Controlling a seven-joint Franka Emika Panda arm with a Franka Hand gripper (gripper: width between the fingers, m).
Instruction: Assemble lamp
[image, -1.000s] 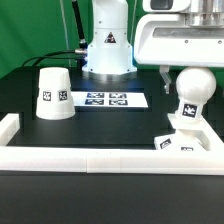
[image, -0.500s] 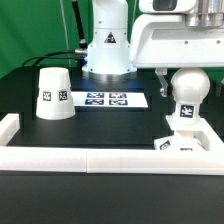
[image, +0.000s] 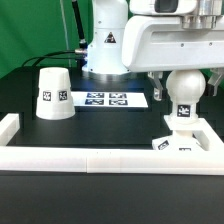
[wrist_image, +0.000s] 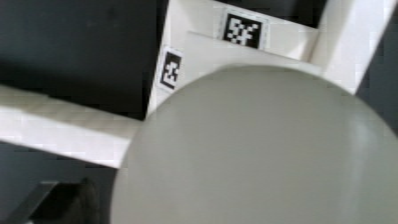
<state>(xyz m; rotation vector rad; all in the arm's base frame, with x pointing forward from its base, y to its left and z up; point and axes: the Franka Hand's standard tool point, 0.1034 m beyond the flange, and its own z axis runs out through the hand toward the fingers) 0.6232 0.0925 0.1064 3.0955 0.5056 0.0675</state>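
Note:
The ball-shaped bulb (image: 184, 88) stands upright on its neck on the small square base (image: 181, 141) at the exterior view's right, against the front rail. My gripper (image: 185, 86) hangs over it with one dark finger on each side of the ball; a small gap shows at each side, so the jaws look open. In the wrist view the bulb (wrist_image: 267, 150) fills most of the picture, with the tagged base (wrist_image: 240, 35) beyond it. The tapered shade (image: 52, 92) stands mouth-down at the exterior view's left, away from the gripper.
The marker board (image: 108, 99) lies flat in the middle in front of the robot's pedestal (image: 106, 50). A long white border rail (image: 100, 160) runs along the front, with a short end piece (image: 8, 125) at the exterior view's left.
My gripper has shifted toward the exterior view's left. The bulb's ball has moved the same way, from leaning to upright.

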